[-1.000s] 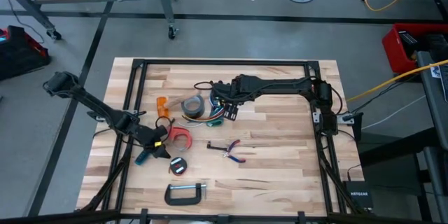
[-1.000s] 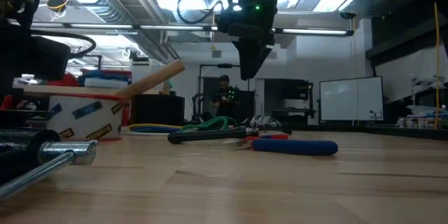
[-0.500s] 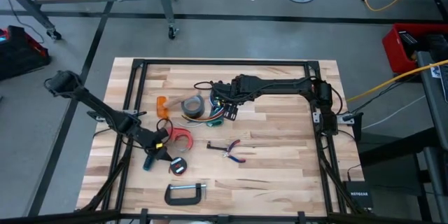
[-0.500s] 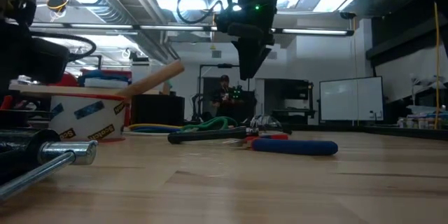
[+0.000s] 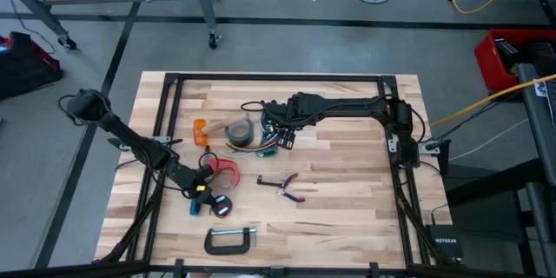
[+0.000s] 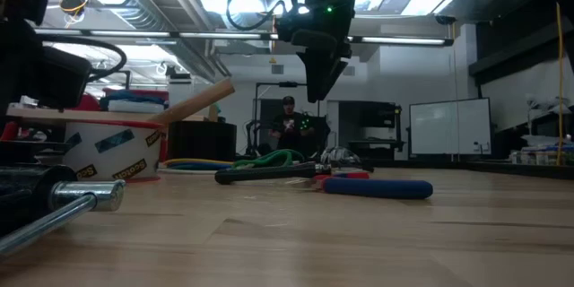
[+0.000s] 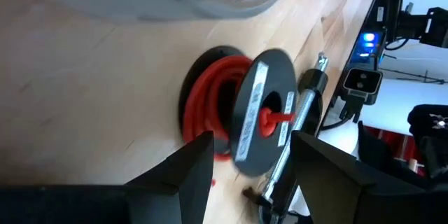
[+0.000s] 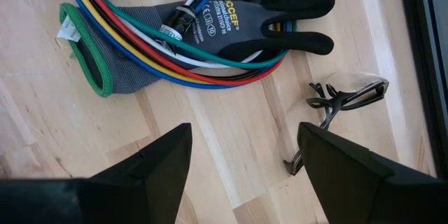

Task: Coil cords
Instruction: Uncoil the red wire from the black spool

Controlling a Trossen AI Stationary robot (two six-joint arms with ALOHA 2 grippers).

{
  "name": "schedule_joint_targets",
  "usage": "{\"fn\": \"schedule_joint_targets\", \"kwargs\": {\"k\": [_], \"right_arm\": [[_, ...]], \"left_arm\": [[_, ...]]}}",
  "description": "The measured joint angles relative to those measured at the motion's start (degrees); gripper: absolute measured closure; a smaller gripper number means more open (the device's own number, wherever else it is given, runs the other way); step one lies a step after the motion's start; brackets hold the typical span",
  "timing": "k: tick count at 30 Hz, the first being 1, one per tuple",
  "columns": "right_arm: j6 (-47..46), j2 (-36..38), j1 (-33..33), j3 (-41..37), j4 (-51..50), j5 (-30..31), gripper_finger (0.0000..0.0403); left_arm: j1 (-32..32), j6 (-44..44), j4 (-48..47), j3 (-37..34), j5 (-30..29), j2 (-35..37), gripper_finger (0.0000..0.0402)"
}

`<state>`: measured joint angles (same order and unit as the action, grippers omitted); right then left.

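Currently: left gripper, fingers spread and empty, is approaching the reel of red cord; closing on it likely follows. Right gripper, also spread and empty, is hovering over the glove.

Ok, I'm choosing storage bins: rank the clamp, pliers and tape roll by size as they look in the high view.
1. clamp, the bulkiest
2. tape roll, shorter but still bulky
3. pliers, the smallest

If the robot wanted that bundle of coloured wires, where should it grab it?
Probably at the black tie, where the wires are bunched tight, coming straight down with a finger on each side. Elsewhere the strands fan out. The open right gripper hovers above them. They lie on a glove, so a deep pinch may catch it too.
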<state>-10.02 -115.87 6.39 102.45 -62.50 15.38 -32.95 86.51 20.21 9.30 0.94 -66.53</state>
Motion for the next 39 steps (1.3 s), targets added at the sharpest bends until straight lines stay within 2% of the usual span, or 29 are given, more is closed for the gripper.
{"fn": "schedule_joint_targets", "kwargs": {"k": [3, 6, 16, 23, 32, 35, 39], "right_arm": [[0.0, 0.0, 0.0, 0.0, 0.0, 0.0, 0.0136], [0.0, 0.0, 0.0, 0.0, 0.0, 0.0, 0.0136], [0.0, 0.0, 0.0, 0.0, 0.0, 0.0, 0.0136], [0.0, 0.0, 0.0, 0.0, 1.8, 0.0, 0.0136], [0.0, 0.0, 0.0, 0.0, 3.9, -1.9, 0.0136], [-0.1, 0.0, 0.0, 0.0, 5.8, -1.9, 0.0136], [-0.1, 0.0, 0.0, 0.0, 9.2, -1.9, 0.0136]], "left_arm": [[0.0, -1.7, -0.1, 1.4, 0.0, -1.8, 0.0222], [0.0, -2.9, -0.2, 2.1, 0.1, -2.9, 0.0242], [0.0, -2.9, 0.6, 2.2, 0.4, -2.8, 0.0389], [-0.1, -3.0, 1.3, 2.2, 0.3, -2.1, 0.0398], [0.0, -8.0, 5.5, 2.7, -4.6, 2.0, 0.0401], [0.0, -12.2, 5.6, 2.7, -8.2, 4.1, 0.0401], [0.0, -22.9, 5.7, 2.8, -16.1, 7.1, 0.0402]]}}
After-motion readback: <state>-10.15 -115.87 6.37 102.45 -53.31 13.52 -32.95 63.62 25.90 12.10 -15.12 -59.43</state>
